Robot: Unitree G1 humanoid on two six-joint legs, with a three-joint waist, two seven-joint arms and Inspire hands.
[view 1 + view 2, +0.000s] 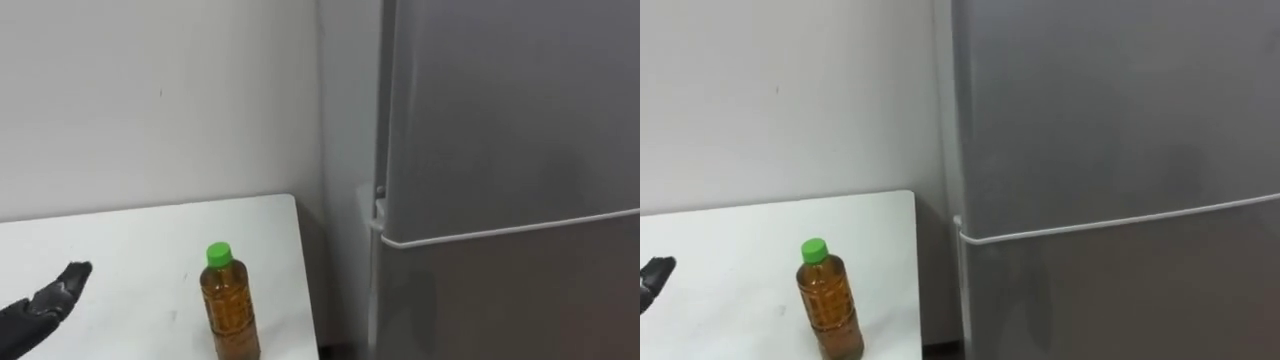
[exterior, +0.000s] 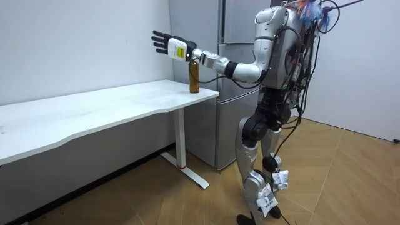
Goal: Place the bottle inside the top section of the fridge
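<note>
The bottle (image 1: 231,305) sits upright at the corner of the table (image 1: 130,245) right by the fridge (image 1: 500,150) (doors shut, so that's pending), left hand (image 2: 174,47) hovering beside it, fingers straight and spread, probably lining up a grab.

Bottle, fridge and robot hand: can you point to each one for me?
bottle (image 1: 230,312): left eye view, on its brown body.
fridge (image 1: 500,130): left eye view, on the upper door.
robot hand (image 2: 167,45): room view, on the middle of the open left one.
</note>
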